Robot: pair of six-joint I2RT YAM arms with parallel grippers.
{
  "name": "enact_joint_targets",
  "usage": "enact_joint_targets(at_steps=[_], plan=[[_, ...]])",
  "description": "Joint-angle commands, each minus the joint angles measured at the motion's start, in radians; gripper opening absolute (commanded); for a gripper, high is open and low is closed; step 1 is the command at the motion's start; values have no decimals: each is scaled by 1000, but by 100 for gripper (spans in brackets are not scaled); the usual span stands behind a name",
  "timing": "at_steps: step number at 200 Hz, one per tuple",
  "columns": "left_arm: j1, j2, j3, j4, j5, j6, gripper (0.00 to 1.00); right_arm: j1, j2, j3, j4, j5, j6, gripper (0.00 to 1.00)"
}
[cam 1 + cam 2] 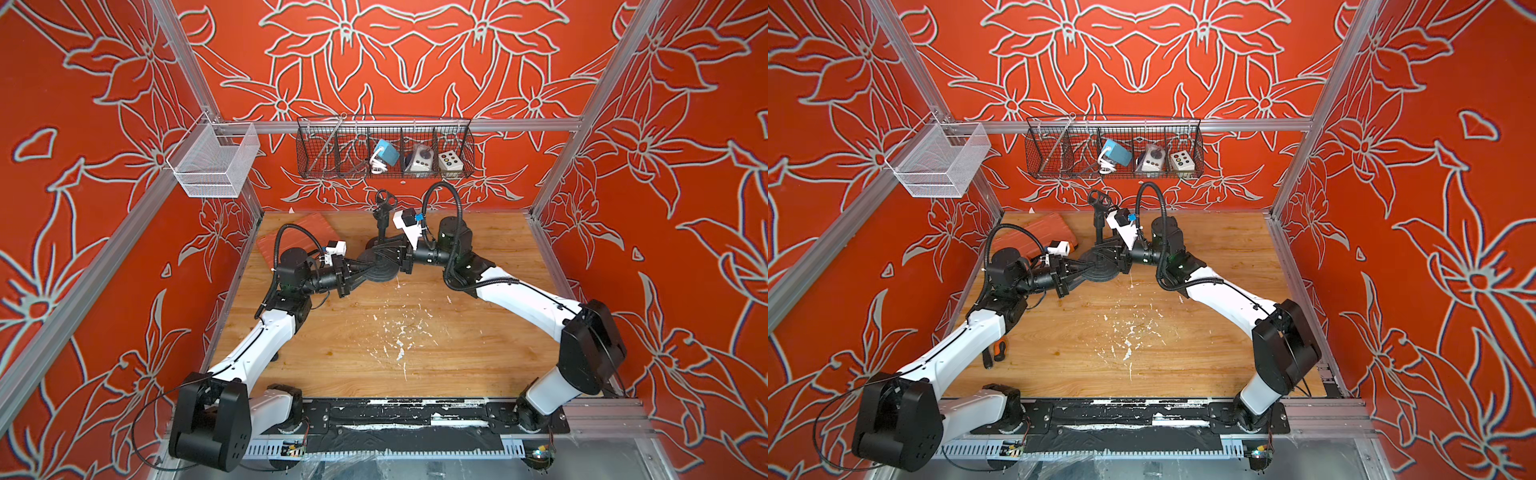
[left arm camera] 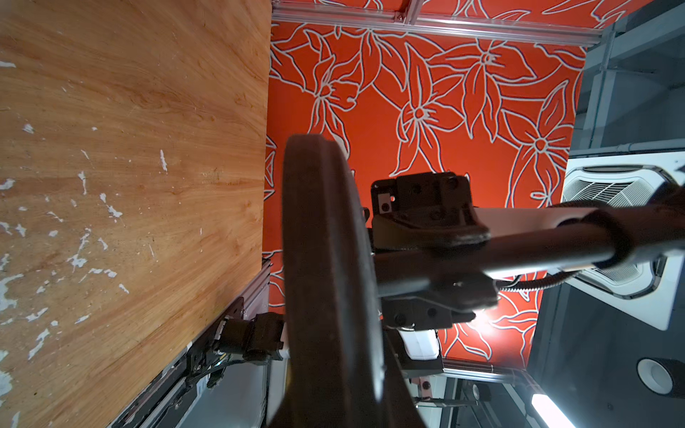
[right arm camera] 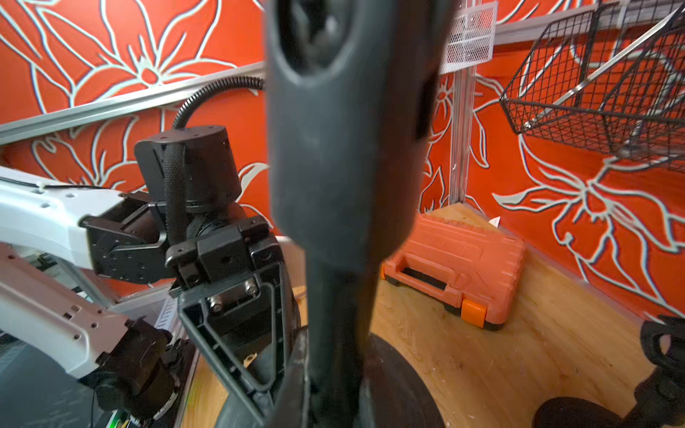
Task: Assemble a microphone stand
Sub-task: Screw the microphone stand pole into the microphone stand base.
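Your left gripper [image 1: 360, 269] is pinched on the rim of the base [image 1: 380, 272], mid-frame in both top views, and the right gripper [image 2: 463, 265] is clamped on the pole [image 2: 537, 248] right beside it. That base looks heavy and stiff, so I'd grab low on the pole.

white-and-black robot arm [image 1: 266, 336] – two; second arm [image 1: 528, 291]
black round disc base [image 1: 384, 276] – two; second base [image 3: 571, 413] shows in right wrist view
black pole [image 3: 333, 192] – two; second pole [image 1: 380, 226]
black ring-shaped microphone clip [image 1: 385, 198] – one
orange plastic tool case [image 1: 305, 222] – one
white mesh basket [image 1: 216, 162] – one
black wire basket [image 1: 316, 158] – one
blue box with white cable [image 1: 387, 151] – one
cream control box [image 1: 451, 162] – two; second box [image 1: 417, 160]
thin metal rod [image 1: 328, 143] – one
orange-and-black-handled screwdriver [image 1: 1000, 349] – one, seen in a top view
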Motion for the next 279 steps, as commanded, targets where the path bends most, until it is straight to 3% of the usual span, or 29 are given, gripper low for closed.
enact_joint_targets(at_steps=[1,23,39,52,71,89,102,114,122,135,157,179,223,279], plan=[[-5,-10,32,66,19,27,0,33,-11,-32,47,199,34,0],[-4,-3,46,60,-11,23,0,134,-53,-54,-93,696,28,0],[-4,-2,51,66,-33,24,0,205,-37,2,-254,981,53,0],[-5,-1,54,66,-46,27,0,248,1,58,-343,1107,59,0],[-3,3,51,53,-65,31,0,277,33,105,-399,1146,51,0],[-1,19,44,46,-77,27,0,275,22,89,-352,1049,14,1],[4,34,39,61,-77,17,0,261,-11,52,-291,913,-7,36],[12,50,36,80,-67,5,0,229,-42,6,-221,748,-3,59],[18,58,35,89,-60,-3,0,196,-57,-26,-174,624,24,68],[26,67,40,94,-47,-5,0,135,-66,-64,-90,421,88,74],[33,64,41,100,-34,-6,0,44,-53,-112,56,159,173,76],[38,54,45,90,-12,-1,0,-23,-52,-123,61,38,167,73],[42,48,61,54,32,15,0,-46,-113,-129,-117,37,-54,69],[41,41,61,55,80,25,0,-48,-92,-61,-161,-17,-121,56]])
